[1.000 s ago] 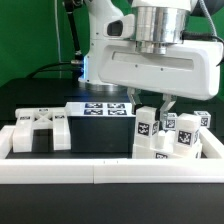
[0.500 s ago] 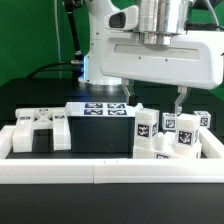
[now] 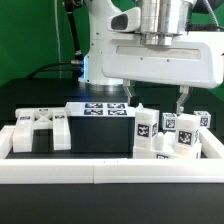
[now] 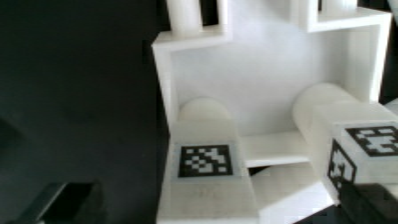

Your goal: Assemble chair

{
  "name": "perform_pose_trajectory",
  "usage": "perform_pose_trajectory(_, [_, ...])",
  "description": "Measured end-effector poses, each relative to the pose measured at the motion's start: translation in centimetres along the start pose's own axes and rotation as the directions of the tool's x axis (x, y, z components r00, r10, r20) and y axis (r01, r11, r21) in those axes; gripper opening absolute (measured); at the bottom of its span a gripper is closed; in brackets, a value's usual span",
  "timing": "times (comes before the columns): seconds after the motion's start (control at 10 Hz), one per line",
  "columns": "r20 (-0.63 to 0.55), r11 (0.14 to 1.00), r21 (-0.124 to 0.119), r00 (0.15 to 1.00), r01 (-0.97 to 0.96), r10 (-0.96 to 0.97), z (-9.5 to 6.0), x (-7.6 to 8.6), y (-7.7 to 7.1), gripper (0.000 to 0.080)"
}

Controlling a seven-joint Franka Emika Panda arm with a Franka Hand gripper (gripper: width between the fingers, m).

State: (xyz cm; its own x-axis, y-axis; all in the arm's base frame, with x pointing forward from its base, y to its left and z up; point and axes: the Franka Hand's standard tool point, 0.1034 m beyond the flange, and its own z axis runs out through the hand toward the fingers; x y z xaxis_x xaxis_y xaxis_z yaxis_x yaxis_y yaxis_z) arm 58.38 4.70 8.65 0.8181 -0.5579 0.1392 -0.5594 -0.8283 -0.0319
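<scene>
The chair parts are matte white tagged blocks. A cluster of upright pieces (image 3: 168, 132) stands at the exterior view's right. My gripper (image 3: 154, 97) hangs just above it, open wide, one finger (image 3: 128, 93) on each side and nothing between them. In the wrist view I look down on a flat white slab (image 4: 240, 75) with two chunky tagged bars (image 4: 208, 150) standing on it. The gripper (image 4: 217, 206) is spread across this piece, its dark fingertips (image 4: 64, 204) at the picture's edge. A separate flat part with a cross-shaped face (image 3: 36, 130) lies at the exterior view's left.
The marker board (image 3: 105, 108) lies behind the parts at the middle. A plain long white border rail (image 3: 110, 172) runs along the front, with raised ends at both sides. The robot's big white body (image 3: 160, 60) fills the space above the cluster.
The jaws have spread from about half open above the right cluster to fully open. The piece they pinched stays in the cluster. The arm has hardly moved.
</scene>
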Motion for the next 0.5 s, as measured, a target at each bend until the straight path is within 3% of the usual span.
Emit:
perform_pose_trajectory(0.3, [-0.041, 1.0, 0.015, 0.999, 0.015, -0.015, 1.0, -0.9, 0.1, 0.0648])
perform_pose_trajectory(0.5, [-0.042, 0.999, 0.006, 0.999, 0.035, -0.035, 2.0, -1.9, -0.3, 0.0648])
